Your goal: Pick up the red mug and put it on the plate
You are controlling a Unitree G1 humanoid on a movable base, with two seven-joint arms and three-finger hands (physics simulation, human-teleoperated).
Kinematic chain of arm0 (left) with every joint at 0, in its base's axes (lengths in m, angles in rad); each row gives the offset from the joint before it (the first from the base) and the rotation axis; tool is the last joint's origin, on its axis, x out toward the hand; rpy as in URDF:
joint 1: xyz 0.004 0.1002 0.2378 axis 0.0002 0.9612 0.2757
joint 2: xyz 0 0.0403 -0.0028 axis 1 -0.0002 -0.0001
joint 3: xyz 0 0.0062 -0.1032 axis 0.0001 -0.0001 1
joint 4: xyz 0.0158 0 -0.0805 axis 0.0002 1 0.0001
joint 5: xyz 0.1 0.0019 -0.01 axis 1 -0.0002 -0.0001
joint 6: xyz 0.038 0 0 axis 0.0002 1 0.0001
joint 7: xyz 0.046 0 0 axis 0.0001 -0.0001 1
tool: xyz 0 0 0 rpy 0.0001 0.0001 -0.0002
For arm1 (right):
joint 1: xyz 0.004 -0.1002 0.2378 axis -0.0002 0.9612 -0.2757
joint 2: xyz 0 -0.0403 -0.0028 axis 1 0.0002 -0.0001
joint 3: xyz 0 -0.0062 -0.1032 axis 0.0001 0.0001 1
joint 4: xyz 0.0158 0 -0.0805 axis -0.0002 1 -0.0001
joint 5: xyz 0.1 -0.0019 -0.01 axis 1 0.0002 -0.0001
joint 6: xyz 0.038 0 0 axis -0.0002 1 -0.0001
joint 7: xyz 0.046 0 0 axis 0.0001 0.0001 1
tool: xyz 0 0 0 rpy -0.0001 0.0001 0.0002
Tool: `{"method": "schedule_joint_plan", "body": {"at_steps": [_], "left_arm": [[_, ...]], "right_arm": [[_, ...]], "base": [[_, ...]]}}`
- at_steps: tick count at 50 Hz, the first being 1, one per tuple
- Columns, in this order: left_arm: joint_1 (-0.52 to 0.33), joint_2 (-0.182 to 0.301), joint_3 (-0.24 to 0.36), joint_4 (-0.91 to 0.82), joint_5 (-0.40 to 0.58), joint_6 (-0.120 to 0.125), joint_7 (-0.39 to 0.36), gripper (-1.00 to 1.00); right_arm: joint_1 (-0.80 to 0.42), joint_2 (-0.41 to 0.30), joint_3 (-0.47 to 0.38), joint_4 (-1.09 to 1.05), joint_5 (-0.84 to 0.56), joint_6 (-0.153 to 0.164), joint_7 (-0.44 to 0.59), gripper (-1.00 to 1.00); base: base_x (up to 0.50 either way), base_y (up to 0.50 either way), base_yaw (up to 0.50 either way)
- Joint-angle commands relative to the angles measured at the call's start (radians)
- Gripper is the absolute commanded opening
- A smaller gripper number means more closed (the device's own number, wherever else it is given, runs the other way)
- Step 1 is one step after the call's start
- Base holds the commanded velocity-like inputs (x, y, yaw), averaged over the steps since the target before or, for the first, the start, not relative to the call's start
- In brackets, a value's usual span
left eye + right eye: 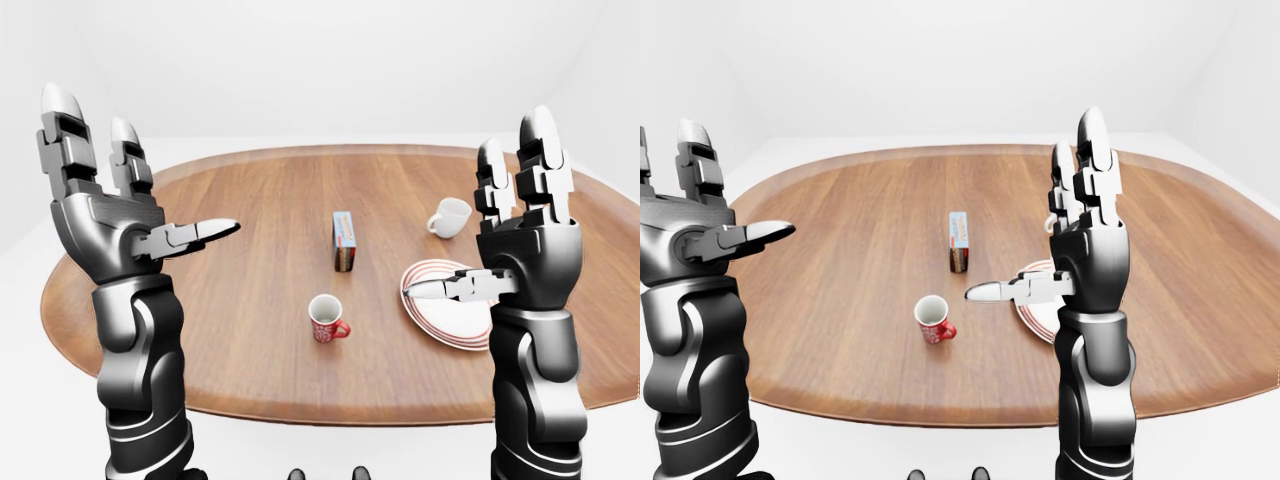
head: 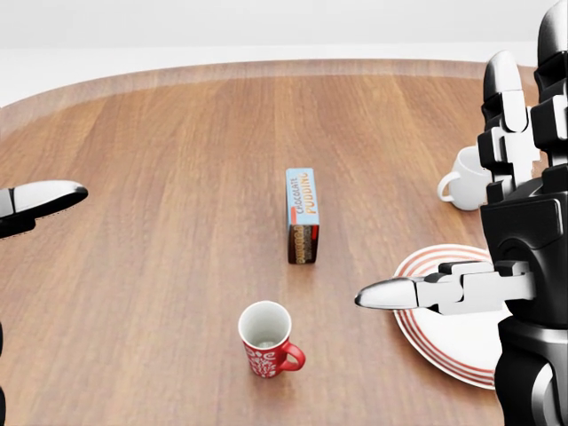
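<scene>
Hands (image 1: 140,235) (image 1: 525,250) raised, fingers spread, clear of red mug (image 2: 266,339).

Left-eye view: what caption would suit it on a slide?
Both robot hands, left and right, raised open above a wooden table holding a red mug and plate.

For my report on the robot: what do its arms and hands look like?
Both arms are glossy dark grey with rounded, segmented shells. The left hand and right hand are blocky black, each with three jointed fingers ending in smooth glossy tips. No cables or markings show.
</scene>
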Motion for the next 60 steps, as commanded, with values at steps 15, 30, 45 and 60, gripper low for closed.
{"method": "schedule_joint_plan", "body": {"at_steps": [15,30,45,60], "left_arm": [[-0.008,0.006,0.005,0.018,-0.003,0.000,0.000,0.98],[0.002,0.005,0.005,0.004,-0.002,0.000,-0.002,0.98],[0.004,0.003,0.004,0.013,0.003,0.000,-0.004,0.98],[-0.001,0.003,0.001,0.011,0.005,0.000,-0.001,0.98]], "right_arm": [[-0.021,-0.003,0.003,0.016,-0.006,0.000,-0.012,1.00],[-0.020,0.000,0.012,0.030,-0.015,0.000,-0.021,1.00],[0.057,0.030,0.112,-0.056,-0.130,0.000,0.040,1.00],[0.091,0.061,0.214,-0.090,-0.179,0.000,0.078,1.00]], "base": [[0.50,0.00,0.00],[0.07,0.00,0.00],[0.00,0.00,0.00],[0.00,0.00,0.00]]}}
